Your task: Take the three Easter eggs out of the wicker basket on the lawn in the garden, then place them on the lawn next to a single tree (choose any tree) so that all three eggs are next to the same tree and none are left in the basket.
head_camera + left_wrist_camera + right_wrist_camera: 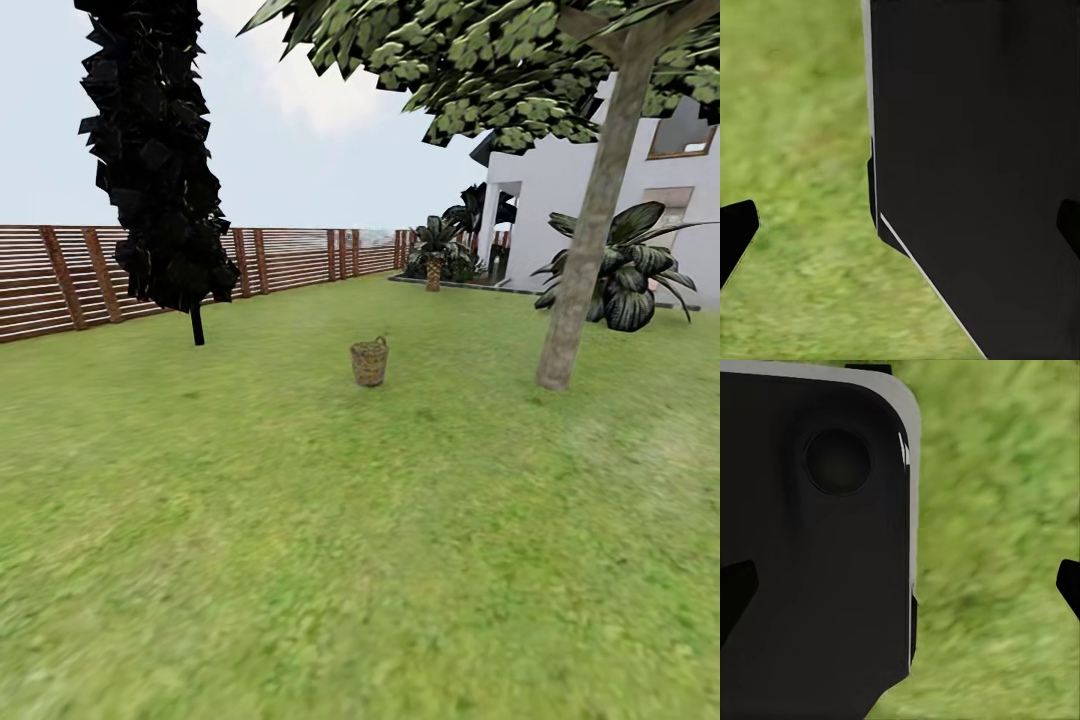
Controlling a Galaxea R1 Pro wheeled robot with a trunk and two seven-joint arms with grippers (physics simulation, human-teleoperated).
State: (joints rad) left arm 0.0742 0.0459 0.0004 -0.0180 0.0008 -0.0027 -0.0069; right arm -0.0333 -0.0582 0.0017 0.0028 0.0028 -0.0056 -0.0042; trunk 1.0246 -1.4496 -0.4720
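Wicker basket [369, 362] stands mid-lawn [300, 520] near the tree [590, 230], eggs unseen inside—likely light, smooth, roll-prone, best pinched across the middle; both jaws apart, empty over grass.

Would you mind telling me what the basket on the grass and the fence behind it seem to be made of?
The wicker basket looks like woven tan-brown wicker, matte, with a faint lattice texture; it is too small to be sure. The fence looks like reddish-brown wooden slats, horizontal with gaps, on thicker upright posts.
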